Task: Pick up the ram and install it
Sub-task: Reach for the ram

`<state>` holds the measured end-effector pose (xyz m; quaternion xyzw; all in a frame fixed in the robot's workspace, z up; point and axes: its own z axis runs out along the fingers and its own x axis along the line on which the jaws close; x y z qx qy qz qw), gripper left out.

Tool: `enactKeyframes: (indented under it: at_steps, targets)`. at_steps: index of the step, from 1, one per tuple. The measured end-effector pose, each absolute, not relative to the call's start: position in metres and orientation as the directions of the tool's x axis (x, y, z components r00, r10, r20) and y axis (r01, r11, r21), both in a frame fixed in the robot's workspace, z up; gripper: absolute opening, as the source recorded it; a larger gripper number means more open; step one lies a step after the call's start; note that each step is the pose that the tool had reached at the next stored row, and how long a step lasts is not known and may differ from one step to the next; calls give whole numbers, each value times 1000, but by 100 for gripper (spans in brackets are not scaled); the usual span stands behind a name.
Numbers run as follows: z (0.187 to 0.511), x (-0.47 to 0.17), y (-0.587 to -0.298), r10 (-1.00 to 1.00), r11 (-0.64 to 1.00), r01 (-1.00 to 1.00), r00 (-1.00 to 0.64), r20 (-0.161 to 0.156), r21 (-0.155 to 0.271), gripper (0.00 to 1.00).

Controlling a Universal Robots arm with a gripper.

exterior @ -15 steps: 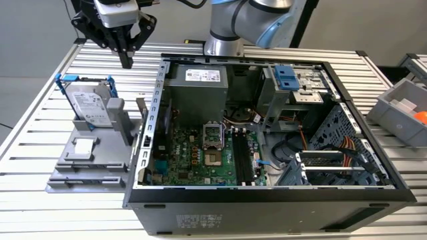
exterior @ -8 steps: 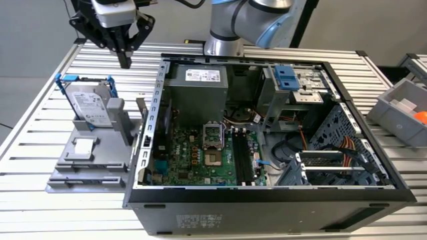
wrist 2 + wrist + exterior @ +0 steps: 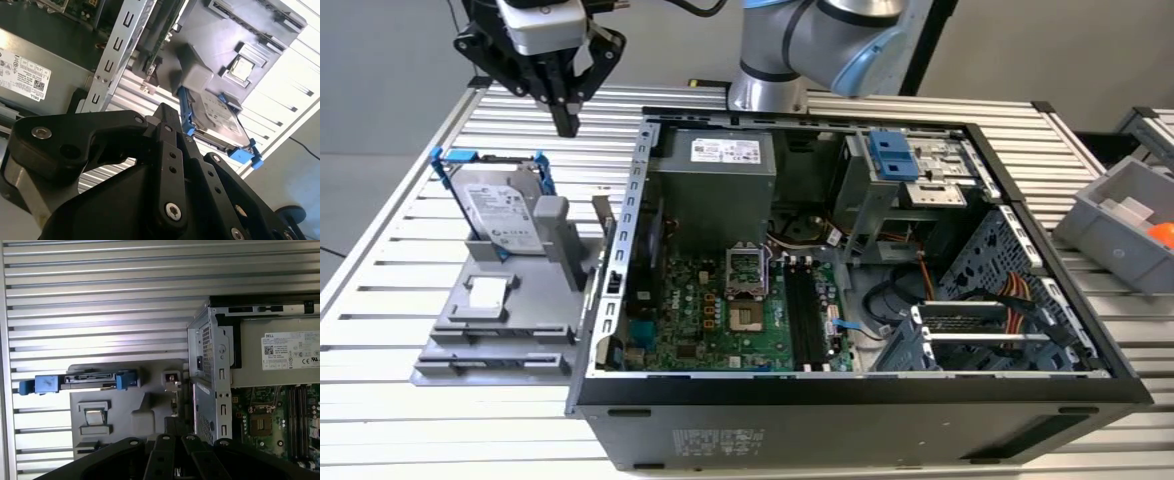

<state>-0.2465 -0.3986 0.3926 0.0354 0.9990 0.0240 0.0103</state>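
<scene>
The long, thin, dark circuit-board ram sticks are in the long low slots at the front of the grey plastic holder [image 3: 520,350], beside the open black computer case [image 3: 854,420], on the exterior view's left. The black gripper [image 3: 566,128] is hovering above and farther back, its jaws closed together and holding nothing. The work seems to be at the approach; a grasp would call for opening over a stick's top edge. Two ram sticks and one grey hard drive [image 3: 500,210] are showing.

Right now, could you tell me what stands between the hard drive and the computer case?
In the exterior view: the grey holder's upright block and the thin expansion card, between hard drive and case.
</scene>
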Motion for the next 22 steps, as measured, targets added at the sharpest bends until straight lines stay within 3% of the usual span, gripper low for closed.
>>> enactKeyframes:
  at_steps: [22]
  targets:
    - [393, -261, -399, 71, 996, 70, -997, -19, 49, 0]
